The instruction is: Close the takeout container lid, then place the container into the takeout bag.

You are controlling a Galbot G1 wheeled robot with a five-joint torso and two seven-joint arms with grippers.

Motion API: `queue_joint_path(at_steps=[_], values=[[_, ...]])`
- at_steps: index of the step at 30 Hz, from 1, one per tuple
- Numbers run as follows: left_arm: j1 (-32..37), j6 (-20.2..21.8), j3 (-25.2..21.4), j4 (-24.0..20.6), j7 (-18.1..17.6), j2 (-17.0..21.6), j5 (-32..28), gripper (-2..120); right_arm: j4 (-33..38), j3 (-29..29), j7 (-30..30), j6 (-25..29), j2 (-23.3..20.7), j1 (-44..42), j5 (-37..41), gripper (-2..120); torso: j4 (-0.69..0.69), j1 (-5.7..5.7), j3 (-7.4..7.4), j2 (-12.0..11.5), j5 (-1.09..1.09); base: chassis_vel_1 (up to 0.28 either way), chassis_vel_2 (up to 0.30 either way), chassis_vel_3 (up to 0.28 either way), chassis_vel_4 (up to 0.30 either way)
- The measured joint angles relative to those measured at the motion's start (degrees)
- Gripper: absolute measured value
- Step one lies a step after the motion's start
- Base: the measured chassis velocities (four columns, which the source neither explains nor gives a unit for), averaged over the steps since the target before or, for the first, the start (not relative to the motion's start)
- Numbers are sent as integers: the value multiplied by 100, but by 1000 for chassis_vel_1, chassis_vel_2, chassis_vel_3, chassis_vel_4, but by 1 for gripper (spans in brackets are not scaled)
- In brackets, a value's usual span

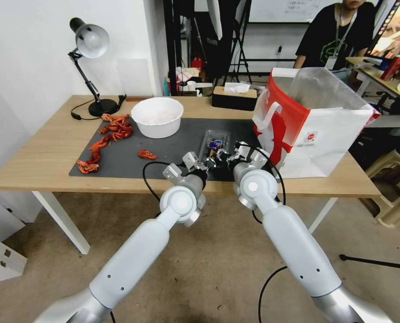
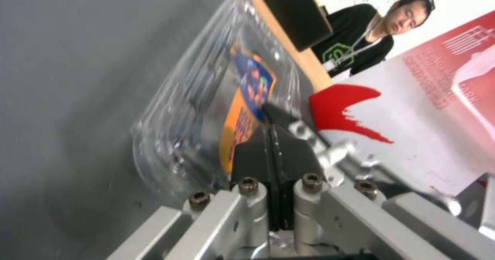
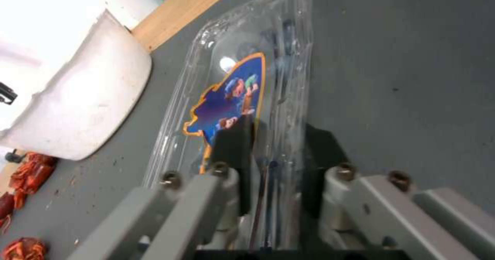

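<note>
Glossy clear plastic takeout container [image 3: 242, 97] on a matt dark mat [image 1: 132, 157] — seemingly rubbery — over smooth wood table [image 1: 43, 157].

One container [image 1: 214, 144], one bag [image 1: 319, 130], one bowl [image 1: 157, 116]

Wooden table [image 1: 47, 157] under dark mat [image 1: 173, 148]

lab or workshop: whiteboard [image 1: 289, 9], tripod stands [image 1: 236, 45], cluttered benches [image 1: 388, 76], staged wooden table [image 1: 43, 157].
</note>
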Motion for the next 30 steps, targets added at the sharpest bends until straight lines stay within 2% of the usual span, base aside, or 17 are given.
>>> queue_joint_path(at_steps=[1,4,8,11,12,13,14,15,16,19,20,22,24,26,28,29,30], values=[[17,-11,0,-49,25,36,90,0,7,2,-4,0,-2,-5,-7,10,0,0,0,0,0,0,0,0,0],[86,-23,4,-201,122,166,370,0,12,8,-15,0,-10,-12,-26,2,0,0,0,0,0,0,0,0,0],[266,-65,-16,-441,311,399,1036,0,18,14,-24,1,-12,-21,-54,0,1,-1,0,0,0,0,0,0,0],[585,-103,-194,-719,605,659,2110,11,38,14,-34,1,-21,-28,-88,0,1,-1,-1,0,0,0,0,0,0],[585,-103,-194,-719,605,659,2110,11,38,14,-34,1,-21,-28,-88,0,1,-1,-1,0,0,0,0,0,0],[761,-106,-307,-848,747,768,2602,20,42,13,-36,2,-24,-30,-96,0,1,-1,0,0,-1,0,0,0,0],[900,-116,-421,-948,851,854,2975,21,44,13,-38,2,-25,-30,-101,0,0,-1,0,0,-1,0,0,0,0],[1055,-122,-551,-1050,955,939,3294,28,46,12,-44,3,-26,-33,-111,0,0,-1,-1,1,0,0,0,0,0],[1055,-122,-551,-1050,955,939,3294,28,46,12,-44,3,-26,-33,-111,0,0,-1,-1,1,0,0,0,0,0],[1493,-189,-948,-1291,1181,1174,4079,41,61,11,-57,5,-28,-42,-133,0,1,-1,0,0,-1,0,0,0,0],[1493,-189,-948,-1291,1181,1174,4079,41,61,11,-57,5,-28,-42,-133,0,1,-1,0,0,-1,0,0,0,0],[1821,-277,-1255,-1428,1327,1305,4597,54,76,9,-71,8,-35,-47,-148,0,2,-1,0,0,-1,0,0,0,0],[1945,-307,-1373,-1495,1356,1355,4794,55,79,9,-77,10,-37,-49,-151,0,1,-1,-1,1,0,0,0,0,0],[2191,-330,-1584,-1623,1345,1431,5080,69,88,11,-81,13,-44,-50,-160,0,2,-1,-1,1,-1,0,0,0,0],[2220,-330,-1605,-1637,1329,1443,5115,71,92,12,-82,13,-45,-51,-163,0,1,-1,-1,1,0,0,0,0,0],[2532,-422,-1858,-1690,1279,1508,5445,83,122,20,-83,16,-43,-55,-180,0,0,-1,-1,2,-1,0,0,0,0],[2532,-422,-1858,-1690,1279,1508,5445,83,122,20,-83,16,-43,-55,-180,0,0,-1,-1,2,-1,0,0,0,0]])
